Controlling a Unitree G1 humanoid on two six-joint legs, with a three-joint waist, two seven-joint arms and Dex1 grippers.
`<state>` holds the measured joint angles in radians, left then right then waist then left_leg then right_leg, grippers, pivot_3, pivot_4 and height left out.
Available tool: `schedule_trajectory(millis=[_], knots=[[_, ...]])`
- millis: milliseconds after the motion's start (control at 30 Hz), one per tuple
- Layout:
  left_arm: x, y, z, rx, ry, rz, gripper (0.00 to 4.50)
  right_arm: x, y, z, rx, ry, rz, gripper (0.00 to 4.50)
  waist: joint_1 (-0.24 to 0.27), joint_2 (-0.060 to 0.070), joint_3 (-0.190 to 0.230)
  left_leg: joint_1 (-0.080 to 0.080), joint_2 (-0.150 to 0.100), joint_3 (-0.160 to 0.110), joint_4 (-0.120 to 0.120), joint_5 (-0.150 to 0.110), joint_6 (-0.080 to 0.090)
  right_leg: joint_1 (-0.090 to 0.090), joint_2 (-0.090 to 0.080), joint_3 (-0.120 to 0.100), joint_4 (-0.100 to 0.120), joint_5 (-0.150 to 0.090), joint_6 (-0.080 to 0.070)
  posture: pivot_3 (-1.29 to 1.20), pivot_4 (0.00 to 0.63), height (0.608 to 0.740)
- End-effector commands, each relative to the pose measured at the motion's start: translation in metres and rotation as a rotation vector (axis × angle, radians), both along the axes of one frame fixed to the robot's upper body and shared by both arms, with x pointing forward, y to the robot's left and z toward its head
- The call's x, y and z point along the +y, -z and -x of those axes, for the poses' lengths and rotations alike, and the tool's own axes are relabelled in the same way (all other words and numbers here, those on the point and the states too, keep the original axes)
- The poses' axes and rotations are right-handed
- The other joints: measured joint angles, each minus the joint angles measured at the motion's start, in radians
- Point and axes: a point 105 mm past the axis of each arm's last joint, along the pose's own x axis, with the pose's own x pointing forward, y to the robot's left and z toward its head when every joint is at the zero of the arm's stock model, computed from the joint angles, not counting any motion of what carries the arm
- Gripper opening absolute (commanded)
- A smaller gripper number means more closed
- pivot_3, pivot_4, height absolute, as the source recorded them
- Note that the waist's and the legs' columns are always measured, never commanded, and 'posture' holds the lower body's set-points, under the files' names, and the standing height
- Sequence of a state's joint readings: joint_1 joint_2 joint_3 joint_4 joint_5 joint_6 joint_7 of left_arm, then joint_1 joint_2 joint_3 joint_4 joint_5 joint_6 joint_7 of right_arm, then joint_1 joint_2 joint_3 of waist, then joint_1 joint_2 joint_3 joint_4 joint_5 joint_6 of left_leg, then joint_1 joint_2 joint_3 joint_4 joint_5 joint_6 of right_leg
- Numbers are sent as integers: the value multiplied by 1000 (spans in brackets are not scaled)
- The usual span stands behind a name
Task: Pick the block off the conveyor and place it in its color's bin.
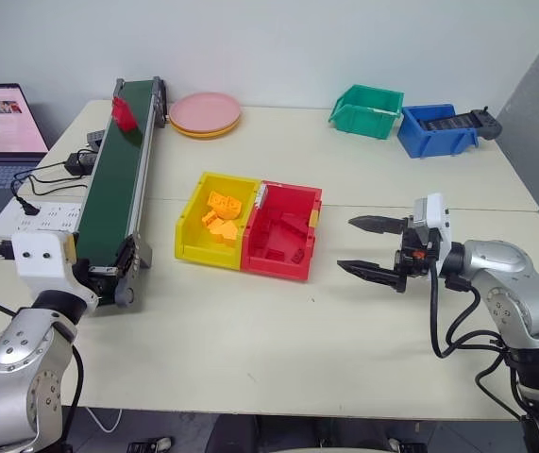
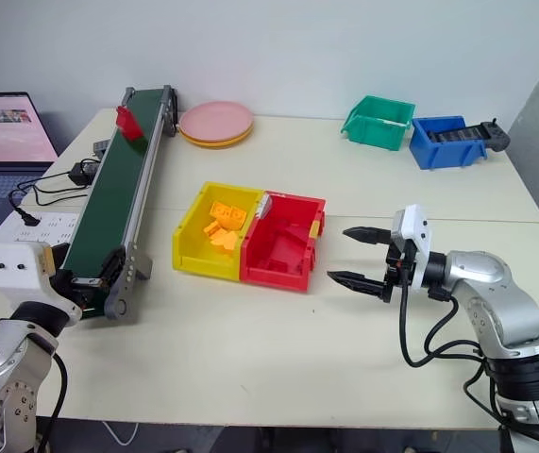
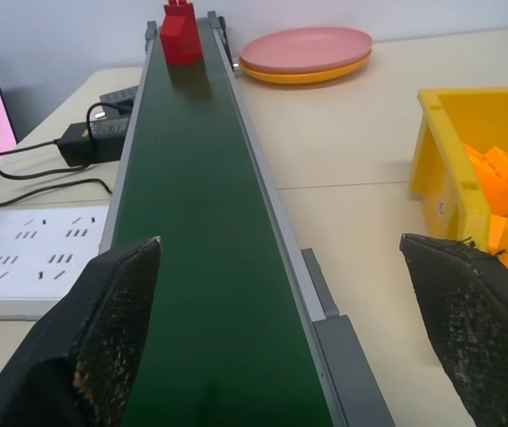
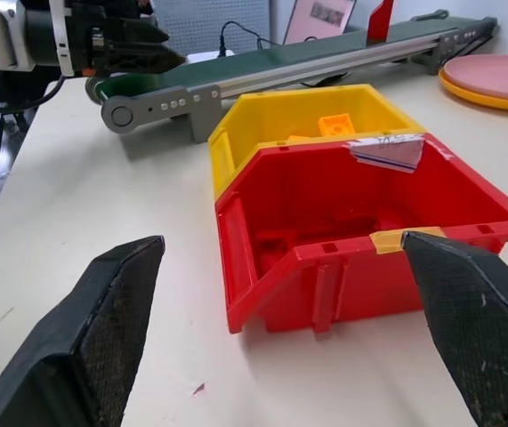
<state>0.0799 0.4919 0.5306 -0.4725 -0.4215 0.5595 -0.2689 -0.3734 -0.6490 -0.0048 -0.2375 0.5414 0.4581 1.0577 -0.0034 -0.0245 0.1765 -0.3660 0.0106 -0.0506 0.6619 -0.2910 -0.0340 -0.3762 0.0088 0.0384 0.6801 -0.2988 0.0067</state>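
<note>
The red block (image 1: 123, 113) stands on the dark green belt at the far end of the conveyor (image 1: 118, 184); the left wrist view looks up the belt at the block (image 3: 181, 36). My left gripper (image 3: 280, 245) is open at the belt's near end, nothing between its fingers. The red bin (image 1: 283, 231) sits mid-table, right of the conveyor, touching a yellow bin. My right gripper (image 1: 346, 243) is open just right of the red bin, pointing at it, and holds nothing. The right wrist view shows the red bin (image 4: 360, 222) close in front.
The yellow bin (image 1: 214, 219) holds orange pieces. Pink plates (image 1: 205, 113) lie beside the conveyor's far end. A green bin (image 1: 367, 110) and a blue bin (image 1: 437, 129) stand at the back right. A laptop (image 1: 0, 142), power strip (image 1: 47, 219) and cables lie left of the conveyor.
</note>
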Motion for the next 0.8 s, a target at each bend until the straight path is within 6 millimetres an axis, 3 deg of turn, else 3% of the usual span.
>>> schedule_trajectory(millis=[33, 267, 800], knots=[[9, -17, 2, -51, -18, 5, 4486, 13, -13, 15, -48, -112, 14, 4500, 0, 0, 0, 0, 0, 0, 0, 0, 0, 0, 0, 0, 0, 0, 0, 0, 150, 740], [25, -15, -1, -45, -97, 39, 4486, 20, -17, 18, -26, -133, 27, 4500, 0, 0, 0, 0, 0, 0, 0, 0, 0, -1, 0, 0, 0, 0, 0, 0, 150, 740], [24, -13, -13, 1, -69, 45, 4486, 22, -16, 18, -28, -123, 53, 4500, 0, -2, 2, -3, 0, 0, 0, 0, 0, -3, 0, 0, 0, 0, 0, 0, 150, 740]])
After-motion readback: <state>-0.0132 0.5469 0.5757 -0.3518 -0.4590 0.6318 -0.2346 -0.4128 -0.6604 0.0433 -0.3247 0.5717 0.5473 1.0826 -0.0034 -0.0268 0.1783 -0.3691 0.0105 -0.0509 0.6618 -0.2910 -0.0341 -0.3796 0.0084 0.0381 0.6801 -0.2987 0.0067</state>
